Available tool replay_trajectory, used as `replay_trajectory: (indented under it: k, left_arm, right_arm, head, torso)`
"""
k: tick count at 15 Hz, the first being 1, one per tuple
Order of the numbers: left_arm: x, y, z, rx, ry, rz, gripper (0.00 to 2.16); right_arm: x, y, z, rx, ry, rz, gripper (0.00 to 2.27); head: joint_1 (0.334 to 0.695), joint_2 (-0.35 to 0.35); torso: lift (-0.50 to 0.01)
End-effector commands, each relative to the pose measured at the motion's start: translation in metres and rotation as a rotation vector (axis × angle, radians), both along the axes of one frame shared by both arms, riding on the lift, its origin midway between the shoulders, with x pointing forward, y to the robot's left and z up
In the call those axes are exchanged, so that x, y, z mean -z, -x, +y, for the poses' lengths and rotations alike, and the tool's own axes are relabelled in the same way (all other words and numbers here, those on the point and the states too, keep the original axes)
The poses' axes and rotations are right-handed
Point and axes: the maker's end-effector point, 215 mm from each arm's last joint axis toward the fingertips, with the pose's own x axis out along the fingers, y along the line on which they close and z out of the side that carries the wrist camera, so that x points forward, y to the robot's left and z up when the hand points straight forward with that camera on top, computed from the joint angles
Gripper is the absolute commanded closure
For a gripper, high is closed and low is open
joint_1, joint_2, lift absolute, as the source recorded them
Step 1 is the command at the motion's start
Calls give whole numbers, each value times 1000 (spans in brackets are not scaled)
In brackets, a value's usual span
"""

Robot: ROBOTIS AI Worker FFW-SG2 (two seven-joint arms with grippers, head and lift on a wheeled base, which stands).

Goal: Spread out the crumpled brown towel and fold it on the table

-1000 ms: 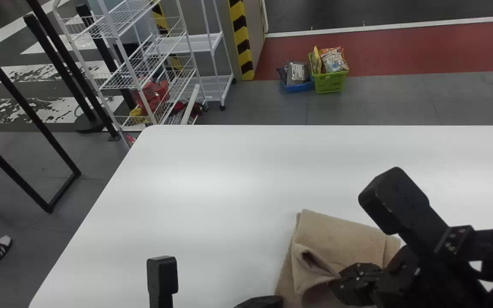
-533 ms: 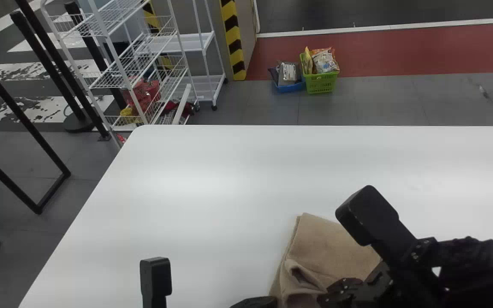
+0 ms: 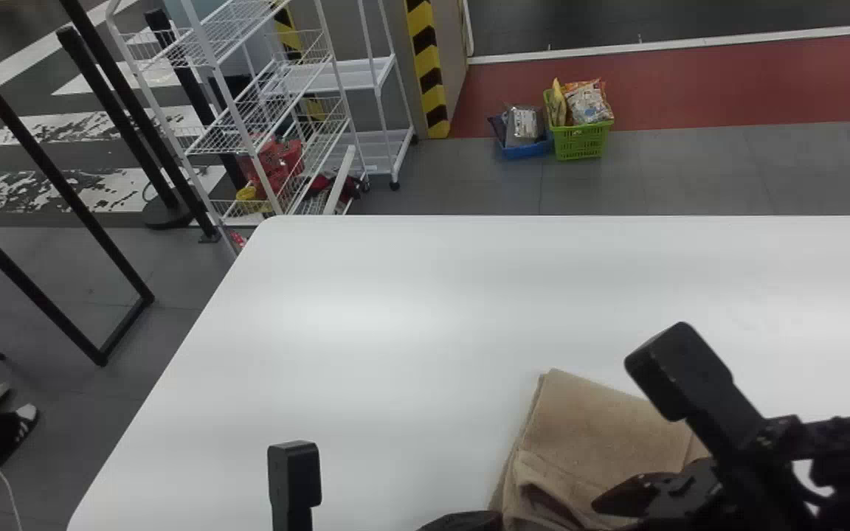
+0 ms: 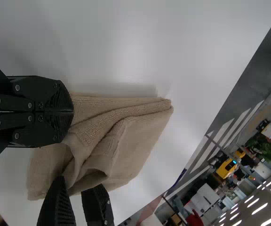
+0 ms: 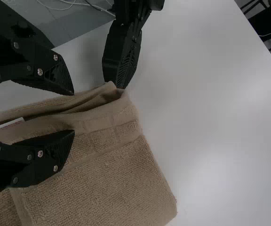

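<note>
The brown towel (image 3: 595, 435) lies folded in layers on the white table, its near side rumpled with an open fold. At its near left edge is my left gripper (image 3: 465, 521). In the left wrist view, the left gripper (image 4: 72, 112) is shut, pinching the edge of the towel (image 4: 135, 141); the right wrist view has it at a towel corner. My right gripper (image 3: 628, 495) is over the towel's near right part. Seen from its own wrist, the right gripper (image 5: 73, 113) stands open above the towel (image 5: 112, 174), fingers either side of a raised edge.
The white table (image 3: 395, 310) extends behind and left of the towel. An upright black arm part (image 3: 294, 479) stands at the near left. Beyond the table are a white wire rack (image 3: 285, 133) and a green basket (image 3: 580, 140) on the floor.
The head view has shifted sideways and back. The right arm has come nearer the table's near side, and the towel's open fold has shifted the same way. The left gripper stays low at the towel's edge.
</note>
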Motion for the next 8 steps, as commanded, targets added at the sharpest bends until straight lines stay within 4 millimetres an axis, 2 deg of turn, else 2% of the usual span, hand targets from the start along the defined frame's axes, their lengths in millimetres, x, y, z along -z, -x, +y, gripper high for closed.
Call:
replay_trajectory:
  k: [1, 4, 5, 6, 7, 8]
  left_arm:
    - [1, 0, 0, -1, -1, 3, 2142]
    - [0, -2, -1, -2, -2, -2, 2142]
    - [-1, -3, 0, -4, -4, -3, 2142]
    - [0, -4, 2, -7, -6, -4, 2142]
    - [-1, -5, 3, -8, -7, -7, 2138]
    - [-2, -6, 5, -10, -8, -10, 2138]
  right_arm:
    - [-26, -8, -14, 50, -108, -1, 49]
    - [-55, -22, -48, 141, -257, 7, 87]
    - [-55, -26, -64, 189, -260, 4, 319]
    - [-50, -26, -78, 226, -261, 14, 734]
    - [-45, -26, -87, 250, -258, 24, 1433]
    - [-38, -22, -96, 277, -254, 41, 2037]
  head:
    - [695, 254]
    - [695, 210]
    - [695, 192]
    - [695, 175]
    - [695, 129]
    - [695, 112]
  torso:
    - [-127]
    - [-127]
    - [-127]
    - [-127]
    - [-127]
    - [-127]
